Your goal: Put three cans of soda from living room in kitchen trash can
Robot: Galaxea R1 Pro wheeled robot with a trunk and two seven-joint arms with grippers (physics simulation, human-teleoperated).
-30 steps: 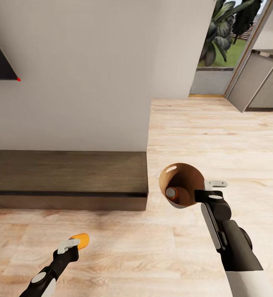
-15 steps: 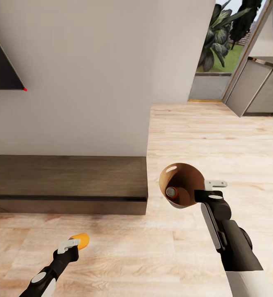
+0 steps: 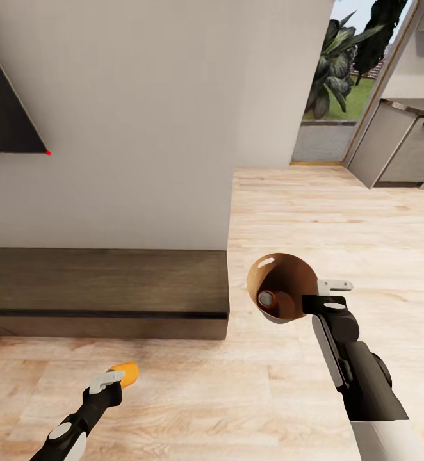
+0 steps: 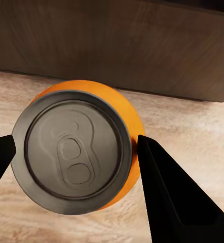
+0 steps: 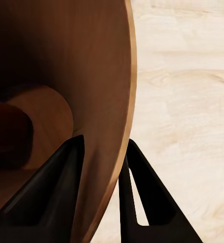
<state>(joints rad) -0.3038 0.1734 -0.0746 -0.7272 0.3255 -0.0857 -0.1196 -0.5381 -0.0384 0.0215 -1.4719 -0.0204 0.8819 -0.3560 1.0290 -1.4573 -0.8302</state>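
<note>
**Carrying a can and the bin across the plank floor**

Nearest to me, low on my left, my left hand [image 3: 114, 379] is clamped on a bright orange cylindrical soda can [image 3: 125, 373]. Through the left wrist camera I see that can's [image 4: 76, 151] flat silver-grey top with its pull tab facing the lens, and my two black fingers [image 4: 173, 195] pressed against its sides, one on each side. The can hangs above the light wood plank floor [image 3: 237, 397], not touching it.

A little further out on my right, my right hand [image 3: 324, 296] grips the rim of the small round tapered bin [image 3: 281, 296], tan-brown inside, with an oval handle hole near the rim. The bin is tipped so its open mouth faces back toward me, and it is lifted off the floor. Down at its bottom lies a second can [image 3: 267, 298], its grey top turned toward me. In the right wrist camera one black finger [image 5: 46, 197] sits inside the brown wall of the bin [image 5: 104, 101] and the other outside it, pinching the wall between them.

Beyond my left hand stands a long low dark brown wooden bench [image 3: 103, 291] set against a plain white wall [image 3: 141, 115]. A black panel [image 3: 4, 109] hangs on that wall at the far left. Farther off to the right, the floor runs on to a glass opening with green plants [image 3: 340, 57] behind it, and grey cabinets [image 3: 401, 144] stand beside it.
</note>
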